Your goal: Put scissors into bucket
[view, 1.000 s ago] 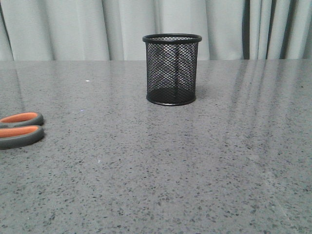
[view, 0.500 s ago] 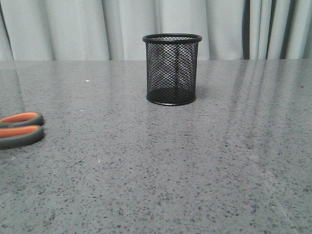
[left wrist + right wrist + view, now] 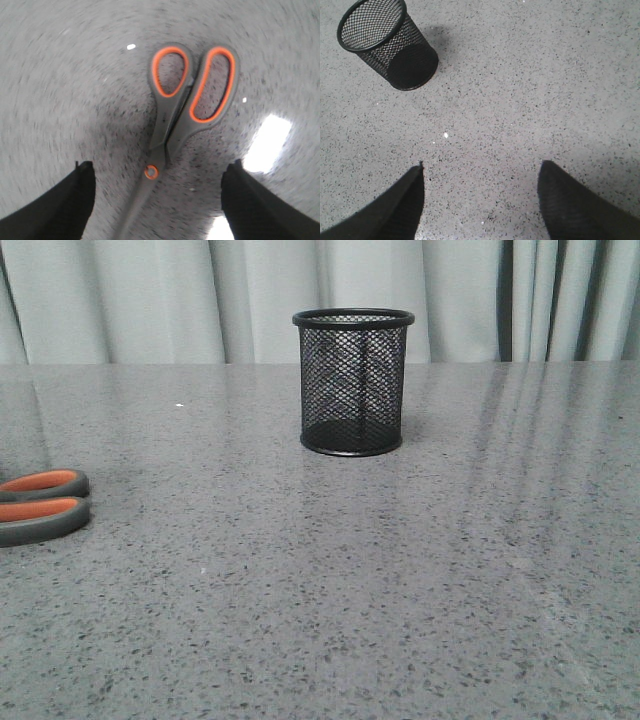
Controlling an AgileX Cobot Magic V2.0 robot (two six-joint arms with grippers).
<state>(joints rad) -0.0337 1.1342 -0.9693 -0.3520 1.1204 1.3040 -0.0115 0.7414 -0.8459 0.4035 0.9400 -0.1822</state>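
Observation:
The scissors (image 3: 170,115) lie flat on the grey table, blades closed; only their orange-lined handle loops (image 3: 42,508) show at the left edge of the front view. My left gripper (image 3: 159,172) is open above them, one finger on each side of the pivot and blades, not touching. The left wrist view is blurred. The black mesh bucket (image 3: 353,380) stands upright at the middle back, and it shows in the right wrist view (image 3: 390,42) too. My right gripper (image 3: 482,172) is open and empty over bare table, apart from the bucket.
The grey speckled table (image 3: 400,570) runs across the whole front view. Pale curtains (image 3: 150,300) hang behind its far edge. Bright light reflections (image 3: 267,142) lie on the table beside the scissors.
The front view is almost unchanged; scissors and bucket have not moved. Only a dark bit of my left gripper has come into it, at the left edge.

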